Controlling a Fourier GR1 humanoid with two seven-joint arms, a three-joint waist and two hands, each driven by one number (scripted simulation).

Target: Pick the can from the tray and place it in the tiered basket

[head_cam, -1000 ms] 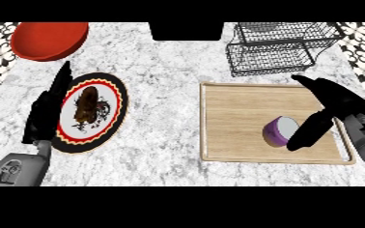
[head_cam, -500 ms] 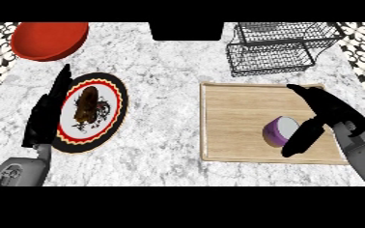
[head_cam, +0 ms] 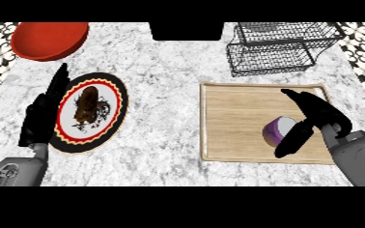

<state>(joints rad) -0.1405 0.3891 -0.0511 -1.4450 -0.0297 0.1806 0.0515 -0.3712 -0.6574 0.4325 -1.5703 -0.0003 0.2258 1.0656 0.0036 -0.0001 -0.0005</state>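
A purple can (head_cam: 276, 129) with a pale top lies on the wooden tray (head_cam: 235, 125), toward its right side. My right hand (head_cam: 319, 113) is cupped over it from the right, with the thumb reaching past its near side and the fingers arching past its far side, not closed on it. The black wire tiered basket (head_cam: 274, 47) stands at the back right, beyond the tray. My left hand (head_cam: 43, 112) rests open at the left edge, beside a plate.
A plate (head_cam: 92, 111) with a red, yellow and black rim holds dark food at the left. A red bowl (head_cam: 49, 39) sits at the back left. A dark block (head_cam: 187, 30) lies at the back middle. Bare marble counter (head_cam: 164, 121) separates plate and tray.
My right hand has slid left and down toward the can, its thumb and fingers now bracketing it. The can, tray and left hand have stayed put.
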